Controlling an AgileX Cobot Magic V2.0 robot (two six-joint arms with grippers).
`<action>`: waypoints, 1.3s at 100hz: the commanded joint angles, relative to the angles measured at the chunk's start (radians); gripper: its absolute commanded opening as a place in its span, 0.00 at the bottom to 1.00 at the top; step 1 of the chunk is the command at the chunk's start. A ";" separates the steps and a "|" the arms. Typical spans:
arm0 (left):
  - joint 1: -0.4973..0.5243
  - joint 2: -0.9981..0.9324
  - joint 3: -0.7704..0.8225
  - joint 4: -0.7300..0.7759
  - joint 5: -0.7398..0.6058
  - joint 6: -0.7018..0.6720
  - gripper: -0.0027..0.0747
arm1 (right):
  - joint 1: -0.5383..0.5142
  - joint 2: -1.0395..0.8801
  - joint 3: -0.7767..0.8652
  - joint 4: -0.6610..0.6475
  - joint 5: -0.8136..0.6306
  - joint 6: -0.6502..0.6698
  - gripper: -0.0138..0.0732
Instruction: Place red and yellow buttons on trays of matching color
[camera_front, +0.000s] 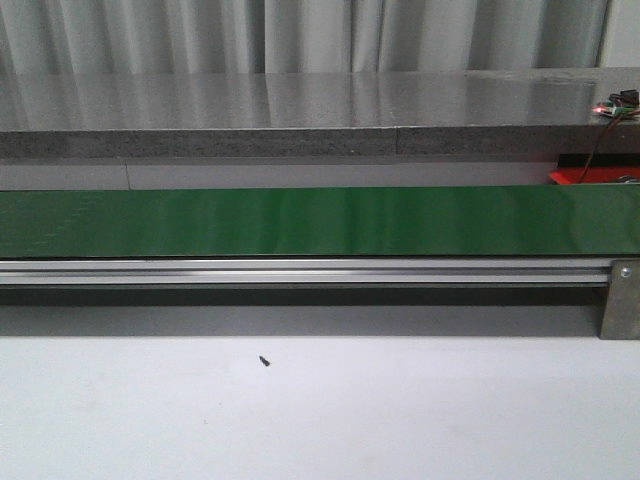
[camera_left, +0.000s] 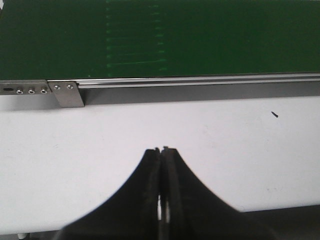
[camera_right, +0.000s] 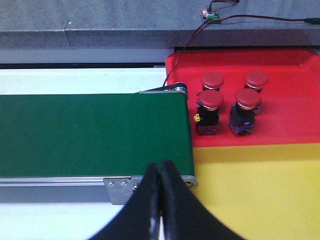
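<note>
While the green conveyor belt (camera_front: 320, 220) runs bare across the front view, with no button riding on it, both of my grippers wait with nothing in them: the left gripper (camera_left: 162, 150) has its fingers pressed together over the white table (camera_left: 100, 145), near the belt's aluminium rail (camera_left: 200, 80), and the right gripper (camera_right: 161, 165) is likewise closed tight, poised over the right end of the belt. From my right wrist I can see the task's things: four red push buttons (camera_right: 212, 80) (camera_right: 256, 79) (camera_right: 210, 100) (camera_right: 248, 98) already stand upright in a two-by-two cluster on the red tray (camera_right: 290, 100), just beside the belt's end roller, and the yellow tray (camera_right: 260, 190) lies nearer to me, touching the red one, with no button on the part I can see. No yellow button shows in any view. I judge these buttons to be rigid, fairly light plastic parts with a smooth domed cap over a dark blocky body; the dome would likely slip under my pads, so I would open wide and pinch across the squarer body below the cap, or across the cap's rim. The thin wires (camera_right: 200, 30) behind the red tray seem to lead to a small circuit board (camera_right: 210, 15), though it is too small to tell for sure.
</note>
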 joint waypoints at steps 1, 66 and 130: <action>-0.008 0.003 -0.027 -0.026 -0.052 -0.002 0.01 | -0.004 -0.002 -0.024 -0.008 -0.076 -0.004 0.09; 0.030 0.087 -0.062 0.081 -0.172 -0.132 0.01 | -0.004 -0.002 -0.024 -0.008 -0.073 -0.004 0.09; 0.351 0.563 -0.363 0.102 -0.198 -0.132 0.02 | -0.004 -0.001 -0.024 -0.008 -0.072 -0.004 0.09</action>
